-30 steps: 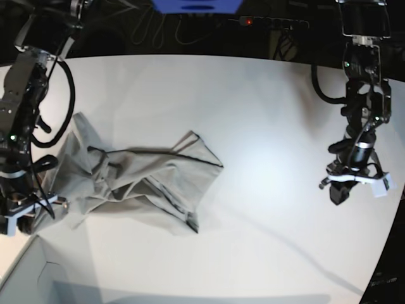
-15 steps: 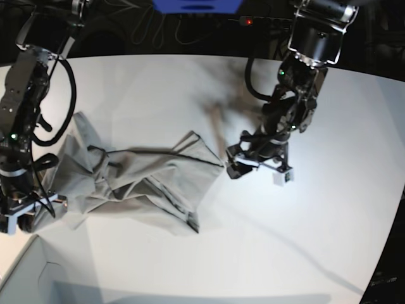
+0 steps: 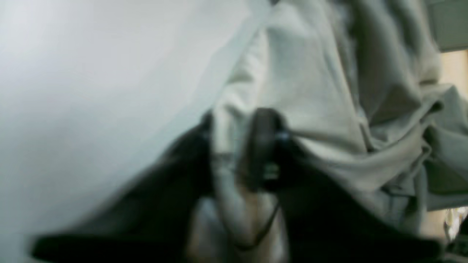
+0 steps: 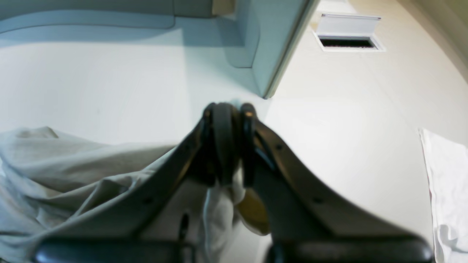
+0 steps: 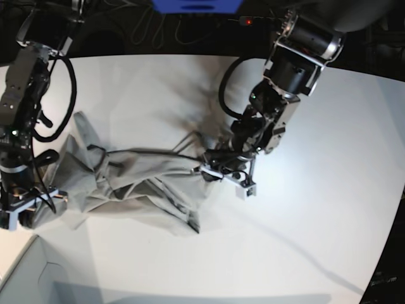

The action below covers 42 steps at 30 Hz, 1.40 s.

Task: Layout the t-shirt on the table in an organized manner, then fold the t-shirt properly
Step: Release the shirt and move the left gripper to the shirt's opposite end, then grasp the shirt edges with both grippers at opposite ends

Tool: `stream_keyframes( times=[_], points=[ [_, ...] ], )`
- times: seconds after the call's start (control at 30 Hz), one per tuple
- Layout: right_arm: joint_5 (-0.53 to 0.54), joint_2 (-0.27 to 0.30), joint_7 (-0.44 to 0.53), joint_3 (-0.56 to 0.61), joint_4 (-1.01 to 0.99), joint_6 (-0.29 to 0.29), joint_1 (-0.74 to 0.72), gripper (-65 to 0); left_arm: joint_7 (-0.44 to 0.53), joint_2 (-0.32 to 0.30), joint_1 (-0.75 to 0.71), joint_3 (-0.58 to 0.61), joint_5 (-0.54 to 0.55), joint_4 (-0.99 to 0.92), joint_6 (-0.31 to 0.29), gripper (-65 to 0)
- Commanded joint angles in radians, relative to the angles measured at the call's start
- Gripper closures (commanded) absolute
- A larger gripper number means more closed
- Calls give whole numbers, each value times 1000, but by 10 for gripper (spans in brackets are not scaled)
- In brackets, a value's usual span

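Observation:
The light grey-beige t-shirt (image 5: 139, 180) lies crumpled on the left half of the white table (image 5: 304, 240). My left gripper (image 5: 213, 170) is down at the shirt's right corner. In the blurred left wrist view, that gripper (image 3: 236, 146) has a fold of the shirt (image 3: 310, 91) between its closing fingers. My right gripper (image 5: 28, 209) sits at the shirt's left edge. In the right wrist view it (image 4: 230, 146) is shut, with shirt cloth (image 4: 73, 164) hanging from its jaws.
A pale box corner (image 5: 31, 278) juts in at the lower left, close to my right arm. A power strip with a red light (image 5: 266, 22) and cables lie beyond the table's far edge. The table's curved edge (image 5: 395, 215) runs down the right.
My left arm swung from the table's right side over to the shirt's right corner, opened on the way and is now closing on the cloth. The right arm stayed put.

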State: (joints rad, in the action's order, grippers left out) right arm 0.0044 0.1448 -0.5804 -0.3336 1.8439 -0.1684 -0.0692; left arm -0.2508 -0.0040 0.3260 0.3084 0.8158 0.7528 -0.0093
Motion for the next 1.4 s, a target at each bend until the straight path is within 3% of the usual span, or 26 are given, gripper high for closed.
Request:
stream_keyframes(
  times=[0.0,0.13,0.4,0.57,0.73,1.0,1.07,1.27,1.37],
  points=[
    [-1,11,27,-2,20,-3,-17,0,1,-15,17,-4,-2,4,6,0],
    [-1,11,27,-2,20,-3,-17,0,1,-90,12,-16,7,83,12,0],
    [3,5,27,4,18,-3,-27,0,-3,-250,-132,-309,-2,523,13,0],
    [3,3,27,43,13,-3,-42,0,-5,-327,-215,-424,-2,696,12,0],
    [3,-4,29,64,-20,-3,-16,0,-3,-333,-362,-472,-3,765,9,0],
    [3,-7,29,66,-178,-4,-13,0,-8,-274,-482,-469,4,627,4,-6],
    [3,-7,29,67,-195,-4,-10,0,-9,-270,-505,-458,4,626,4,-50],
    [3,-7,29,69,-217,-10,-2,0,-8,-265,-569,-441,1,673,4,-276],
    [3,-7,20,64,-217,-113,-2,-6,-2,-268,-603,-449,6,744,4,-321]
  ],
)
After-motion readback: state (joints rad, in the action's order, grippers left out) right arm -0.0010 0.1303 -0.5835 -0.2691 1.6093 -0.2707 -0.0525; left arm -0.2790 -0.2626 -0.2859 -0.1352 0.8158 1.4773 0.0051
